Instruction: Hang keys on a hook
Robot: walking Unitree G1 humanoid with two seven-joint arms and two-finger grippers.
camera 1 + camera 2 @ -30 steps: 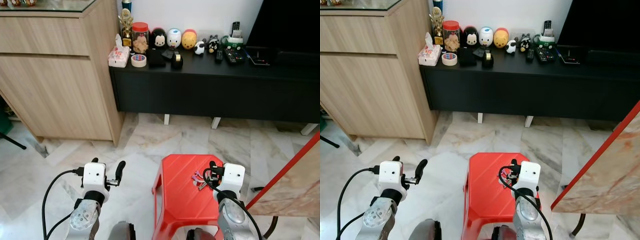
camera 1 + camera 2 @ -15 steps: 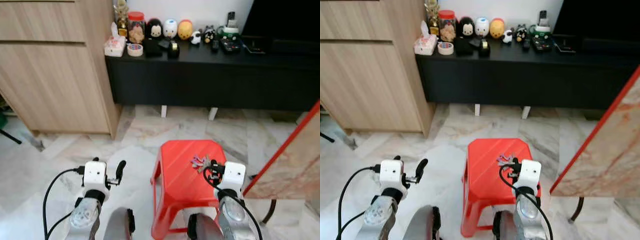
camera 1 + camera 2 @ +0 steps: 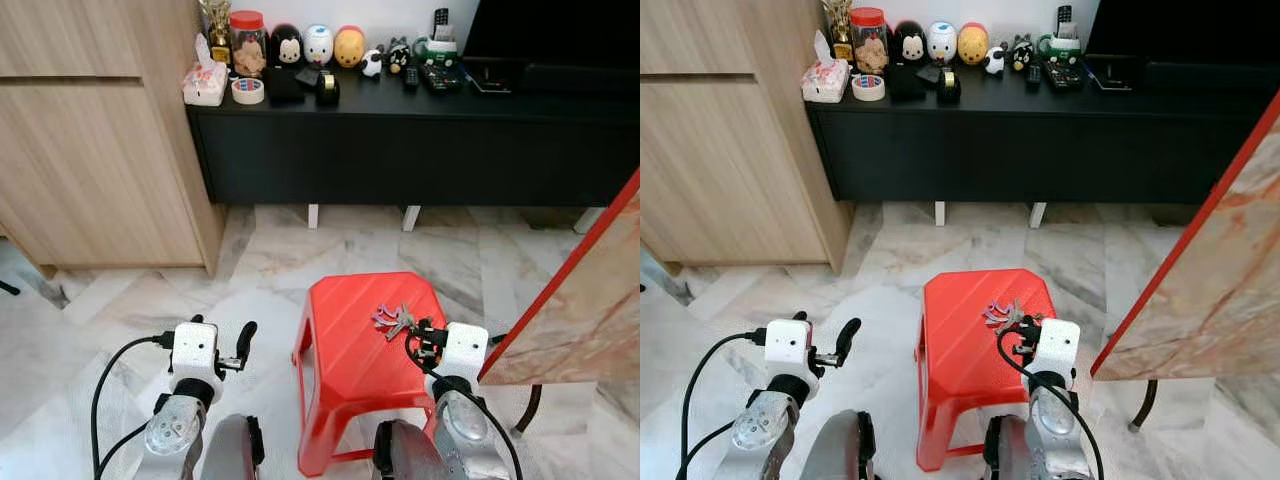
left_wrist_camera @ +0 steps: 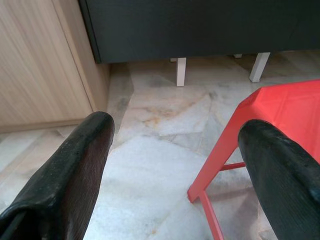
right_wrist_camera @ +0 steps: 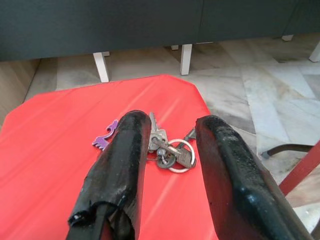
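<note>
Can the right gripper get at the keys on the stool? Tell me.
Probably yes: the right gripper is open just short of the keys, which lie bare on the red stool.

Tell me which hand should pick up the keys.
Right. The right hand hangs open just above the keys on the red stool; the left hand is over the floor beside the stool.

camera has drawn back from the black cabinet (image 3: 420, 140); red stool (image 3: 350, 370) shows more fully; keys (image 3: 392, 320) now clear ahead of right gripper (image 3: 421, 340).
</note>
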